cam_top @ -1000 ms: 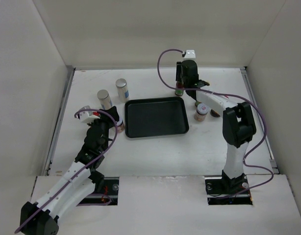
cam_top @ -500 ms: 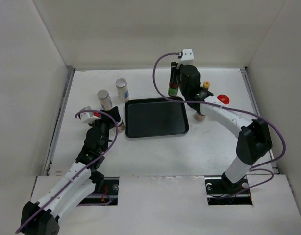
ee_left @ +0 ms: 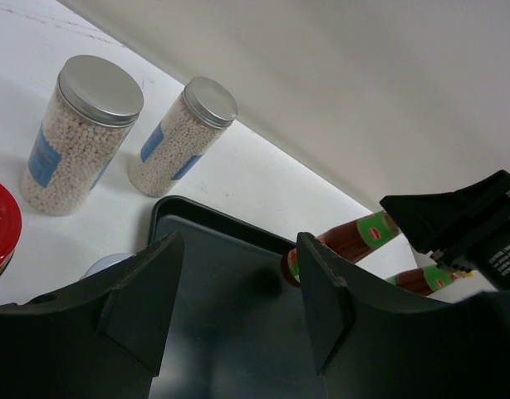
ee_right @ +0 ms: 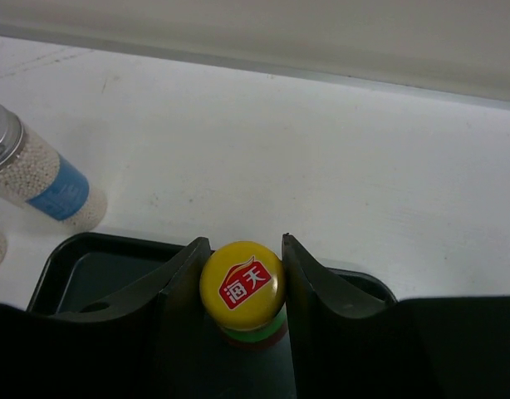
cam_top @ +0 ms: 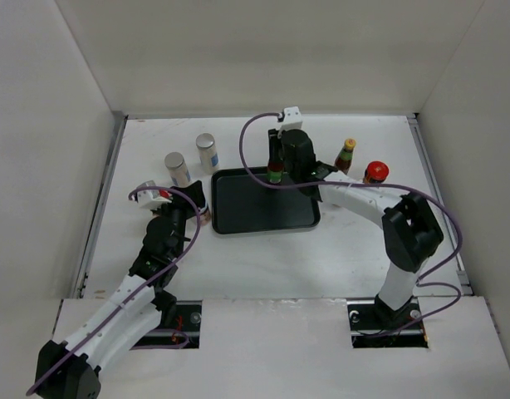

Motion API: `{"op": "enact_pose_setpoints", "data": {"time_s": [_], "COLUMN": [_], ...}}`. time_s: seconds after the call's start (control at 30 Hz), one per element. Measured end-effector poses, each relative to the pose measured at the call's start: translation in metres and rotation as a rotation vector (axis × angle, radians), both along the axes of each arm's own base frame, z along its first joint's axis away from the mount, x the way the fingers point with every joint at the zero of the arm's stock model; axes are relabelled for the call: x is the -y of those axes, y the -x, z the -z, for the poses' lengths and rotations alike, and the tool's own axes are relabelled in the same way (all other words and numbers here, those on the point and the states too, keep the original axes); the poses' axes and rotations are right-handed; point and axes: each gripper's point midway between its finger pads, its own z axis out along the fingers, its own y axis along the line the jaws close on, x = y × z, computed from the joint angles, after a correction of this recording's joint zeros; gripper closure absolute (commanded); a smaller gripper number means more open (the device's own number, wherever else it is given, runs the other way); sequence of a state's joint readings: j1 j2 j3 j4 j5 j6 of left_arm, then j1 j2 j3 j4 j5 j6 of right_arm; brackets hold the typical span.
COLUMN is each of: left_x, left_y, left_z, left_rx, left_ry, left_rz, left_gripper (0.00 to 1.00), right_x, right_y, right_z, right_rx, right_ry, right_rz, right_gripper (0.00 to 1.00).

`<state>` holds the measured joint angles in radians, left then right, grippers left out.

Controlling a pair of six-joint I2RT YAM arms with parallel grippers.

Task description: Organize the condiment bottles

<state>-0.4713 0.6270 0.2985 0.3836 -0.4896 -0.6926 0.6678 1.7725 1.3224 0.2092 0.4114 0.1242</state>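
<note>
Well, the right gripper point(ee_right: 244, 258) is clenched on a slim bottle point(ee_right: 242, 288) at its yellow cap, upright just inside the tray's point(cam_top: 263, 223) far rim. It looks light, stiff and tippy (slick too, I'd guess), so the neck suits. The left gripper point(ee_left: 237, 249) gapes empty by the left rim, and the tray floor is bare.

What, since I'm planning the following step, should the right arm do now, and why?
Probably lower straight down, then open. The right gripper is shut on the sauce bottle just below its yellow cap, upright, just inside the far edge of the black tray. Whether its base already rests on the tray isn't clear, so releasing now might tip it.
</note>
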Motion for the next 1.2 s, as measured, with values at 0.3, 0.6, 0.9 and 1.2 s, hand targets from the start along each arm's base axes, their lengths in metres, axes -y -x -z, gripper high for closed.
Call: {"op": "enact_pose_setpoints", "data": {"time_s": [0.3, 0.6, 0.9, 1.2], "left_x": [0.001, 0.001, 0.002, 0.006], "left_y": [-0.001, -0.002, -0.002, -0.005], "left_z": [0.001, 0.001, 0.001, 0.003], "left_rx": [0.005, 0.006, 0.007, 0.002], "left_ry": [0.002, 0.002, 0.002, -0.001], "left_rz": [0.003, 0.006, 0.012, 0.024], "left_gripper": [0.44, 0.43, 0.43, 0.43], "right_x": [-0.023, -0.020, 0.100, 0.203], "right_y": [0.011, 0.019, 0.012, -0.016], "right_z": [0.024, 0.000, -0.056, -0.015], "right_rx": [-0.002, 0.064, 0.153, 0.062], "right_ry": [0.003, -0.054, -0.193, -0.110], "right_rz": [-0.043, -0.049, 0.151, 0.473], "right_gripper": [0.39, 0.06, 0.56, 0.15]}}
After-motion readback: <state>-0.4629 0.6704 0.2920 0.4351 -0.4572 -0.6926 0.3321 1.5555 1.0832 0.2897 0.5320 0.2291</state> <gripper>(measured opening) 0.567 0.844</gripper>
